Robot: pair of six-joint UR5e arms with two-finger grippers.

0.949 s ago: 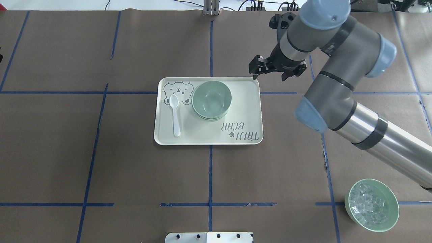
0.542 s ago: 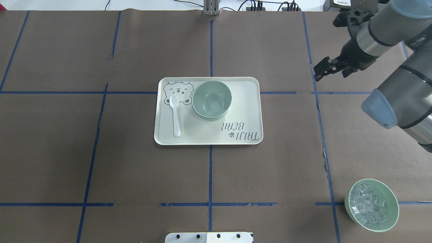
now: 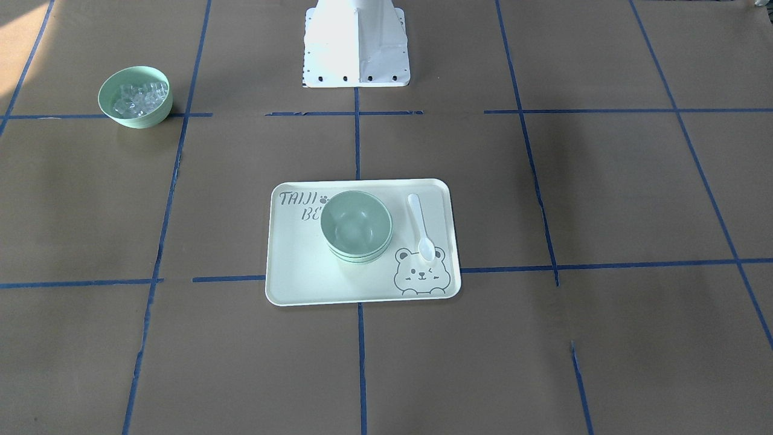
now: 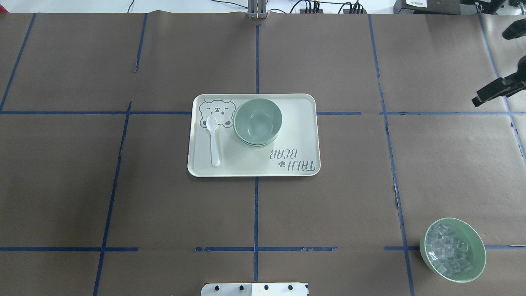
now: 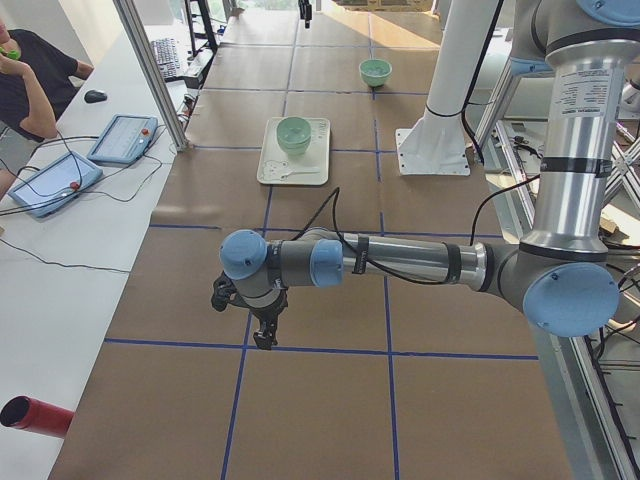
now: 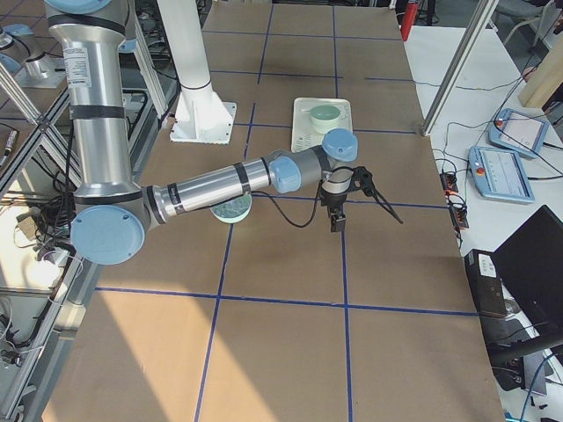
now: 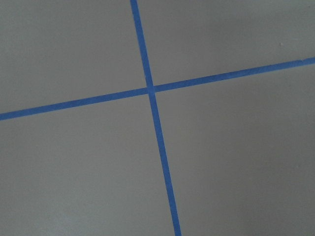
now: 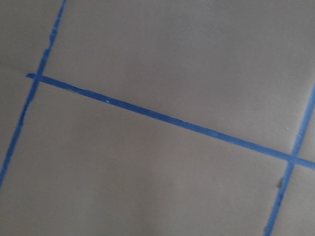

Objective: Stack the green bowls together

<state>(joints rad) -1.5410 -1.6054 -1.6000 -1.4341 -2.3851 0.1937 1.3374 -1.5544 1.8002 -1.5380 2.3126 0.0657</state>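
Observation:
The green bowls (image 4: 257, 122) sit nested in one stack on the far middle of the bear-print tray (image 4: 296, 123). The stack also shows in the front view (image 3: 356, 226), where layered rims are visible. My right gripper (image 6: 338, 213) hangs over bare table far to the right of the tray and holds nothing. Only one splayed finger (image 4: 491, 92) shows at the overhead view's right edge, so it looks open. My left gripper (image 5: 258, 322) shows only in the left side view, far from the tray. I cannot tell whether it is open or shut.
A white spoon (image 4: 213, 139) lies on the tray left of the stack. A similar green bowl holding clear cubes (image 4: 453, 249) stands near the table's right front. The robot's white base plate (image 3: 356, 45) is in front of the tray. Both wrist views show only brown paper and blue tape.
My right arm has swept right, from beside the tray's far right corner to the overhead view's right edge. The stacked bowls, tray and spoon have not moved.

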